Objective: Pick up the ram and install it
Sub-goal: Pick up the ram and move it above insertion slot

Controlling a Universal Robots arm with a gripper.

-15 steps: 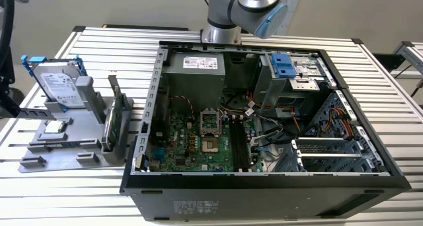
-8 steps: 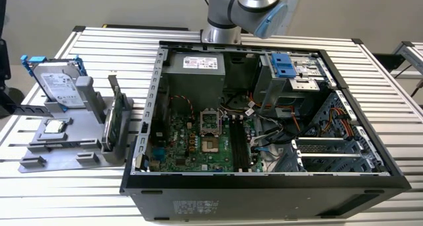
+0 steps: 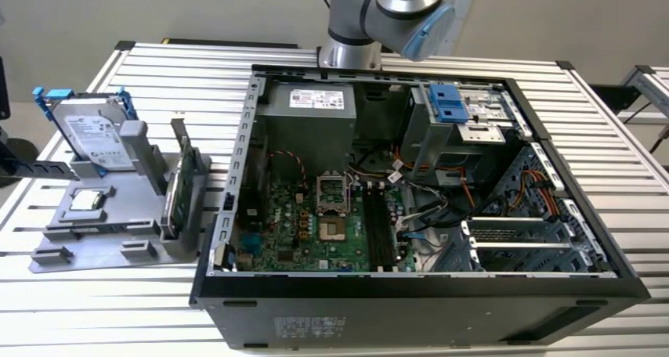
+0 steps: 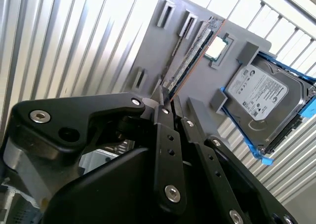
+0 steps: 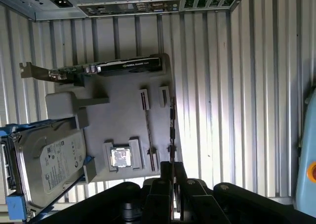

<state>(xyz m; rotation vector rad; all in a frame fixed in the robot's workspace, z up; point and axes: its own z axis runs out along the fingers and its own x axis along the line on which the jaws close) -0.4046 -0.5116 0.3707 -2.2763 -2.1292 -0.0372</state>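
Note:
The ram (image 5: 171, 128) is a slim dark stick held on edge above the grey holder (image 5: 118, 115). The second wrist view shows the ram (image 4: 192, 51) from the side, next to a square processor chip (image 4: 217, 49). My gripper (image 5: 172, 167) hangs well above the holder, its black fingers (image 5: 165, 184) close together with the ram between them. In the second wrist view the gripper (image 4: 168, 98) holds the near end of the stick. In the exterior view the grey holder (image 3: 115, 216) lies at the left, beside the open computer case (image 3: 418, 286).
On the holder stand a silver hard drive with blue rails (image 3: 94, 134) and a graphics card with a metal bracket (image 3: 183, 189). The case shows a green motherboard (image 3: 303, 232) with long dark slots (image 3: 377, 228). The arm's base (image 3: 350, 55) stands behind the case on a slatted metal table (image 3: 105, 310).

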